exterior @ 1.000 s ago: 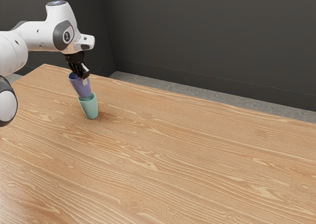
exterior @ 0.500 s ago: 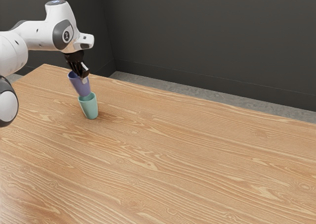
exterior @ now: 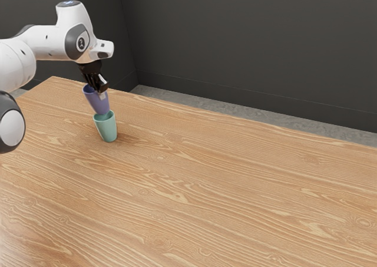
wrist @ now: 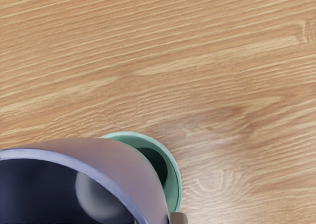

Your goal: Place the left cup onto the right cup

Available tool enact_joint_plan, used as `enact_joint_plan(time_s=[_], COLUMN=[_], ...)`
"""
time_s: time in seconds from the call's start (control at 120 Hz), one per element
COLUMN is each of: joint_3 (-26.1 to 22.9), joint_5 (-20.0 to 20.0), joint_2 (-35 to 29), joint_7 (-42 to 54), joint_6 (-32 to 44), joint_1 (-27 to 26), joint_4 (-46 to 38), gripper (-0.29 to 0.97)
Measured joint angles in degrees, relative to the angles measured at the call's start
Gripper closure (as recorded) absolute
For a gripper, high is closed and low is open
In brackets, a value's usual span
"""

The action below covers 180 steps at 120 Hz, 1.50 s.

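A purple cup (exterior: 98, 101) sits tilted with its base inside the mouth of a teal cup (exterior: 106, 127), which stands on the wooden table (exterior: 224, 178) near the far left corner. My gripper (exterior: 98, 86) is at the purple cup's rim, fingers on either side of the rim wall, shut on it. In the wrist view the purple cup (wrist: 89, 179) looms large just under my hand, and the teal cup's rim (wrist: 170, 172) shows behind it.
The table's far edge runs close behind the cups, with a dark wall (exterior: 247, 37) and grey floor strip (exterior: 265, 115) beyond. Open wood stretches toward the exterior view's right and front.
The gripper and purple cup have shifted very slightly upward and back; otherwise the scene stands as before.
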Motion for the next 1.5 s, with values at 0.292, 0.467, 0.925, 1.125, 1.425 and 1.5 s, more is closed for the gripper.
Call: enact_joint_plan(time_s=[0.292, 0.467, 0.925, 1.125, 1.425, 1.5], joint_3=[-0.05, -0.07, 0.01, 0.04, 0.09, 0.09], joint_5=[0.00, 0.00, 0.01, 0.02, 0.00, -0.01], joint_2=[0.67, 1.12, 1.82, 2.22, 2.75, 3.05], joint_7=[0.06, 0.08, 0.10, 0.10, 0.11, 0.11], joint_6=[0.22, 0.41, 0.75, 0.88, 0.98, 1.01], joint_1=[-0.10, -0.10, -0.01, 0.07, 0.08, 0.08], joint_4=[0.05, 0.05, 0.05, 0.06, 0.05, 0.05], gripper=[0.79, 0.79, 0.79, 0.78, 0.78, 0.78])
